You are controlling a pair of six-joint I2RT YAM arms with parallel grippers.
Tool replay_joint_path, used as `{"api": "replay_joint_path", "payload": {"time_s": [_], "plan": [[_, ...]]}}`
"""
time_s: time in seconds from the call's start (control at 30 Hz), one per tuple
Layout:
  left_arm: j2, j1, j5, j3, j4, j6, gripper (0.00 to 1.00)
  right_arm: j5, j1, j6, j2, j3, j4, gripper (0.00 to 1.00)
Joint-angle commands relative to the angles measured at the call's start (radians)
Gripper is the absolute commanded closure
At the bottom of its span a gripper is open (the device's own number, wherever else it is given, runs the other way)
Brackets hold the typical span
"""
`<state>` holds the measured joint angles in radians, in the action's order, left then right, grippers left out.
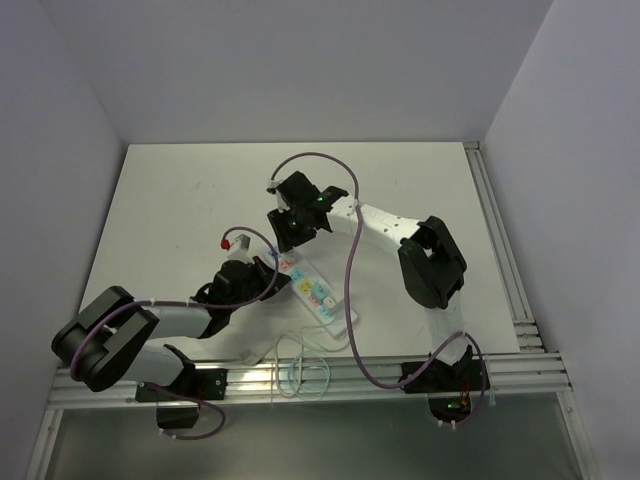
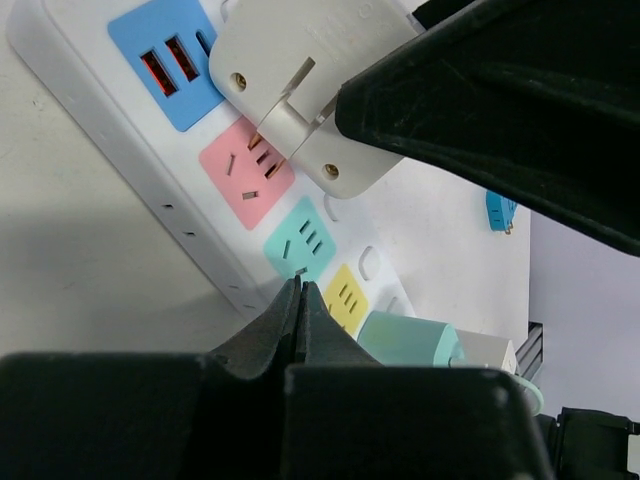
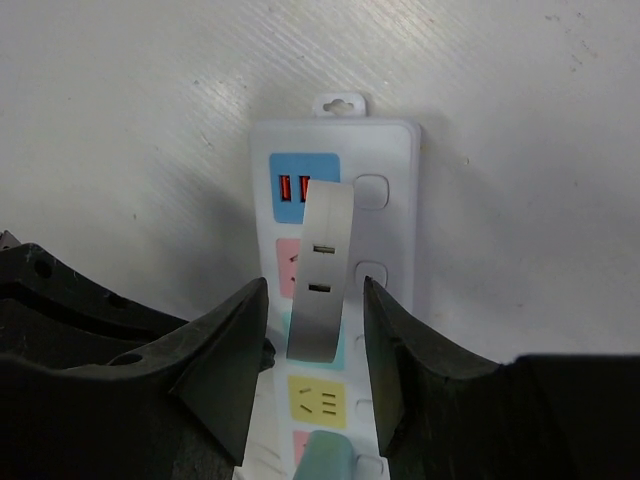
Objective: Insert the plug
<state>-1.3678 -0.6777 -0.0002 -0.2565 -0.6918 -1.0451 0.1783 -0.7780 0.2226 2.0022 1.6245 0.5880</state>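
Right hand (image 3: 315,284): fingers sit either side of the white plug (image 3: 323,270), slim gaps on both sides, so it's not actually gripping yet. Plug's tilted, prongs just over the pink socket (image 2: 245,172) on the power strip (image 3: 392,230). Left hand (image 2: 300,292) is clenched shut at the strip's edge.

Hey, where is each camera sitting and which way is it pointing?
Top external: above and behind the bases, looking down at the table; both arms show, meeting at the power strip.
Left wrist: low beside the strip, looking across it; shut left gripper at bottom.
Right wrist: above the strip, looking down; right gripper flanks the white adapter.
Shared: both wrist views show the adapter over the pink socket.
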Motion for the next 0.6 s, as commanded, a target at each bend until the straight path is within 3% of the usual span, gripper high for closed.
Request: {"api": "replay_joint_path", "payload": {"time_s": [0.0, 0.13, 0.17, 0.23, 0.27, 0.57], "plan": [[0.001, 0.000, 0.029, -0.009, -0.032, -0.021, 1.00, 0.024, 0.009, -0.023, 0.021, 0.067, 0.050, 0.50], [-0.013, 0.000, 0.035, -0.030, 0.020, -0.044, 1.00, 0.013, 0.009, -0.017, 0.030, 0.069, 0.042, 0.65], [-0.016, 0.000, 0.035, -0.033, 0.026, -0.055, 1.00, -0.011, 0.009, -0.014, 0.024, 0.063, 0.032, 0.80], [-0.028, 0.004, 0.048, -0.044, 0.038, -0.067, 1.00, -0.028, 0.009, 0.001, 0.009, 0.016, 0.000, 0.96], [-0.034, 0.006, 0.055, -0.047, 0.043, -0.075, 1.00, -0.033, 0.008, 0.007, -0.003, -0.004, -0.023, 0.99], [-0.042, 0.007, 0.055, -0.063, 0.101, -0.119, 1.00, -0.177, -0.017, 0.081, -0.152, -0.273, -0.304, 1.00]]}}
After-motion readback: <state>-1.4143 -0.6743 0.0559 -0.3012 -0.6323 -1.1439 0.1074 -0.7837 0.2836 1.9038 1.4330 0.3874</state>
